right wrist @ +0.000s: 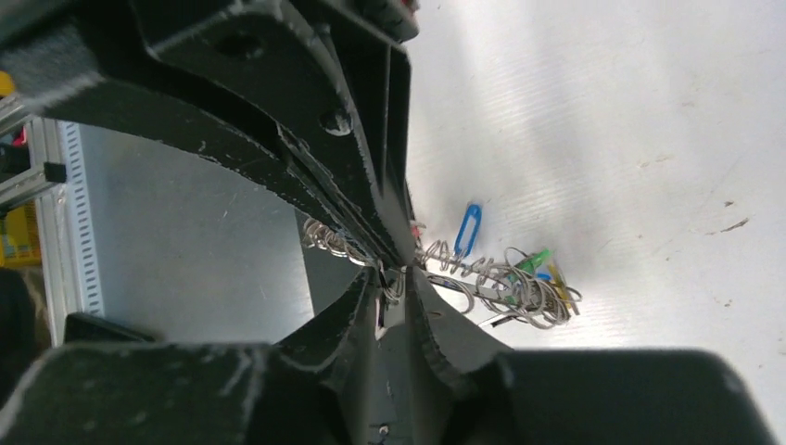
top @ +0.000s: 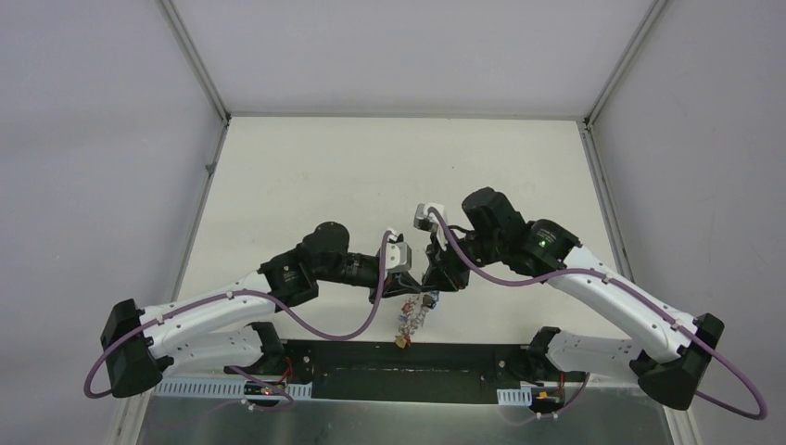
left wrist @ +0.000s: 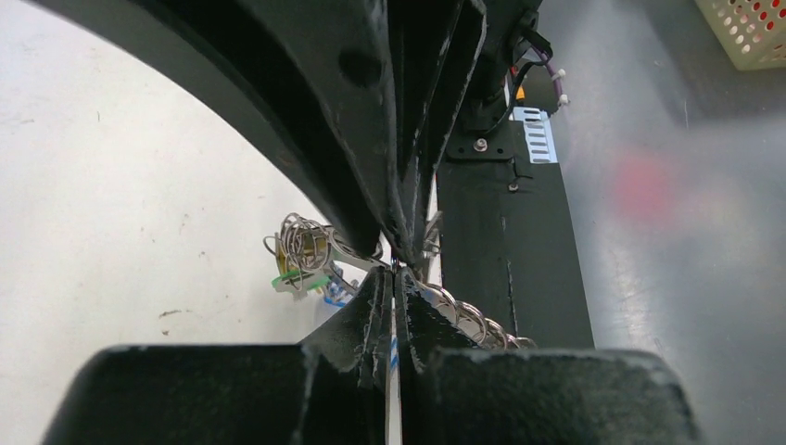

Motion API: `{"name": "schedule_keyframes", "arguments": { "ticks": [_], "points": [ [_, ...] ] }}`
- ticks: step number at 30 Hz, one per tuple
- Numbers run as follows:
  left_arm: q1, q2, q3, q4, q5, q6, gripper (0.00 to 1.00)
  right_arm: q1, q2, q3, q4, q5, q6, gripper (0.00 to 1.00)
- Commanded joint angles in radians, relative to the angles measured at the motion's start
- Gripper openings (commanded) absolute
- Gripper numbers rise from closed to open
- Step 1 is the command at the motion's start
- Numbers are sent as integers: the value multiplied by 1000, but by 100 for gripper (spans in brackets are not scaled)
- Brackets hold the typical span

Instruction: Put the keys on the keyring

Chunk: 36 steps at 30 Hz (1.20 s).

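My two grippers meet tip to tip above the table's near edge. The left gripper (top: 405, 284) (left wrist: 397, 278) is shut, its tips pinching the wire of the keyring (top: 409, 320) (left wrist: 304, 250). The keyring is a tangle of silver loops with green, blue and yellow tags, and it hangs below both grippers. In the right wrist view the keyring (right wrist: 519, 283) trails right past a blue tag (right wrist: 468, 227). The right gripper (top: 431, 283) (right wrist: 397, 278) stands narrowly open, with a small grey metal piece (right wrist: 387, 292) between its fingers. I cannot pick out the keys from the bunch.
A black base plate (top: 417, 371) runs along the near edge between the arm bases, directly under the hanging bunch. A perforated cream basket (left wrist: 751, 28) shows at the far corner of the left wrist view. White walls and frame posts enclose the table (top: 371, 167).
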Motion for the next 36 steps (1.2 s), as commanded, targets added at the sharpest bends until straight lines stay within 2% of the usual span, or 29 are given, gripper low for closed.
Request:
{"name": "schedule_keyframes", "arguments": {
  "ticks": [1, 5, 10, 13, 18, 20, 24, 26, 36],
  "points": [
    [-13, -71, -37, 68, -60, -46, 0, 1, -40, 8, 84, 58, 17, 25],
    [-13, -134, -75, 95, -142, -84, 0, 1, -56, -4, 103, 90, 34, 40],
    [-14, -207, -139, 182, -205, -144, 0, 0, -103, -55, 189, 93, 60, 46],
    [-14, -245, -183, 273, -226, -165, 0, 0, -142, -103, 267, 48, 74, 45],
    [-14, -294, -251, 410, -215, -172, 0, 0, -219, -194, 428, -22, 111, 36],
    [-14, -297, -261, 437, -189, -168, 0, 0, -238, -219, 481, -29, 121, 36],
    [-13, -292, -263, 472, -141, -163, 0, 0, -250, -237, 544, -29, 121, 36],
    [-13, -288, -258, 474, -125, -158, 0, 0, -247, -239, 560, -85, 128, 29],
    [-13, -290, -241, 466, -109, -141, 0, 0, -211, -261, 592, -137, 125, 23]
  ]
}}
